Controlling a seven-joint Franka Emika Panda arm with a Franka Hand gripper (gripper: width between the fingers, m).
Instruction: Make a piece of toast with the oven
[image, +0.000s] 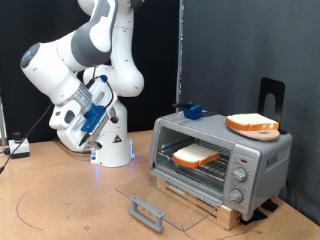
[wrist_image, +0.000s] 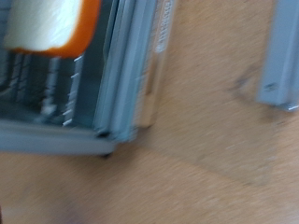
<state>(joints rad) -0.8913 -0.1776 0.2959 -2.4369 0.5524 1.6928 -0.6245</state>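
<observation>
The silver oven (image: 250, 160) stands at the exterior view's right with its glass door (image: 165, 203) folded down flat and the grey bar handle (image: 148, 212) pointing forward. The piece of toast (image: 196, 155) lies on the wire rack inside. In the wrist view the toast (wrist_image: 47, 23) shows on the rack (wrist_image: 42, 89) beside the oven's front frame (wrist_image: 131, 65). My gripper (image: 92, 112) is held up at the exterior view's left, well away from the oven. Its fingers do not show in the wrist view.
A second, near-identical slice (image: 252, 123) lies on a plate on top of the oven, next to a small blue object (image: 190, 109). The oven sits on wooden blocks (image: 225, 212). A black stand (image: 270, 95) rises behind it. The robot base (image: 112, 145) stands on the wooden table.
</observation>
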